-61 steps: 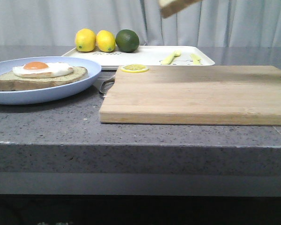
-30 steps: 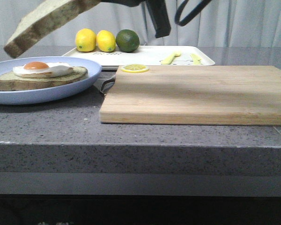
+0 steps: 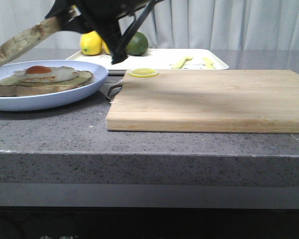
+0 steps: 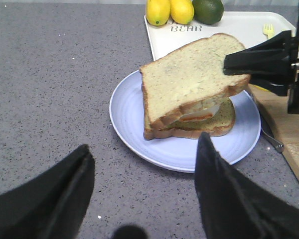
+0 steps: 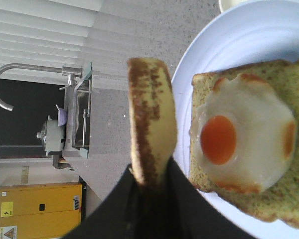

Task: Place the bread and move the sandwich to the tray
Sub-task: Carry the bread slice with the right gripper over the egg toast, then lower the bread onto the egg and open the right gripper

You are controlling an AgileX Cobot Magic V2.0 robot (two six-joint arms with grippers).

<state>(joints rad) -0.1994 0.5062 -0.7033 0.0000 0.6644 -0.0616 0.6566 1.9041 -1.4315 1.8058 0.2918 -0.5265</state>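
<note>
Overhead, right fingers clamp tilted, brown-crusted bread; left fingers spread.

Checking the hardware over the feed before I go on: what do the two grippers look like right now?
Both are matte black. The left gripper shows two broad, wedge-shaped fingers with smooth faces and no markings. The right gripper is angular black plastic with slim fingers; from the left wrist view its blocky black body shows a small metal screw. No cables or labels are visible.

Matte black tools with broad, tapered plastic fingers
</note>
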